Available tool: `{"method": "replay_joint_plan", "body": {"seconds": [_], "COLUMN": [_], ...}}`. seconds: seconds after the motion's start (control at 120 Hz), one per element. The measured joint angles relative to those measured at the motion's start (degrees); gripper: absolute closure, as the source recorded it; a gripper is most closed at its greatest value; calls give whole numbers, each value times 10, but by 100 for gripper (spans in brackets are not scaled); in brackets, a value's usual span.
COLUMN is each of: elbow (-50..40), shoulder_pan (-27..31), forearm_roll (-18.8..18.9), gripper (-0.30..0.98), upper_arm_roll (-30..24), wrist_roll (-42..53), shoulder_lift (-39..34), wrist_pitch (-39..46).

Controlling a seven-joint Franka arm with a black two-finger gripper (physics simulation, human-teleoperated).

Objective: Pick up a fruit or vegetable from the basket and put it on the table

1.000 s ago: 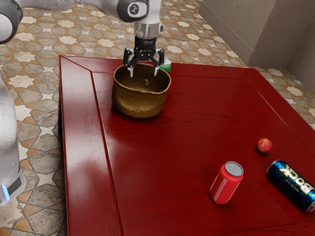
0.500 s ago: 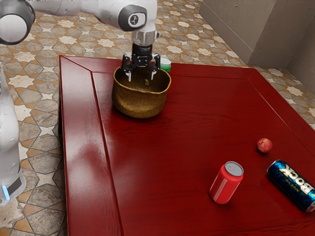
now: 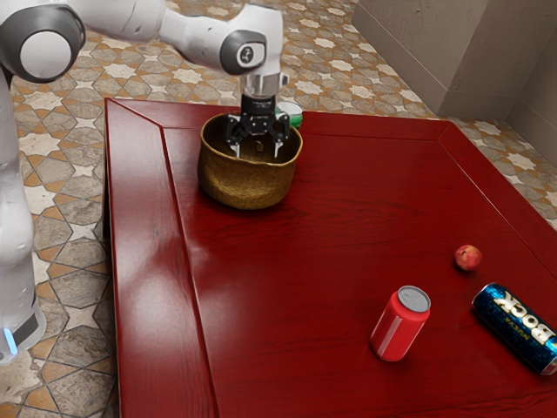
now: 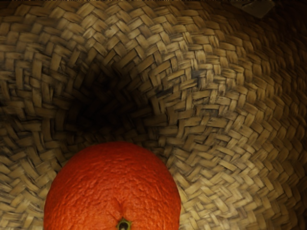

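Open hand [image 3: 257, 150] in the basket [image 3: 247, 185]
You have its 2 fingers spread wide, tips below the rim, gripping nothing; the orange [image 4: 112, 184] is inside the basket, under the hand. On the bench [image 3: 339, 200] you've got an upright red can [image 3: 399, 329], a red fruit [image 3: 467, 258], a blue can [image 3: 515, 328] on its side (near that red fruit) and something green and white [image 3: 292, 113] behind the basket.
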Motion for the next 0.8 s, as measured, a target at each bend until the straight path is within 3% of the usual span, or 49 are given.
{"method": "replay_joint_plan", "body": {"seconds": [0.8], "elbow": [-38], "shoulder_pan": [-4], "forearm_roll": [-10], "gripper": [0], "upper_arm_roll": [10], "wrist_roll": [26], "shoulder_lift": [17], "wrist_pitch": [35]}}
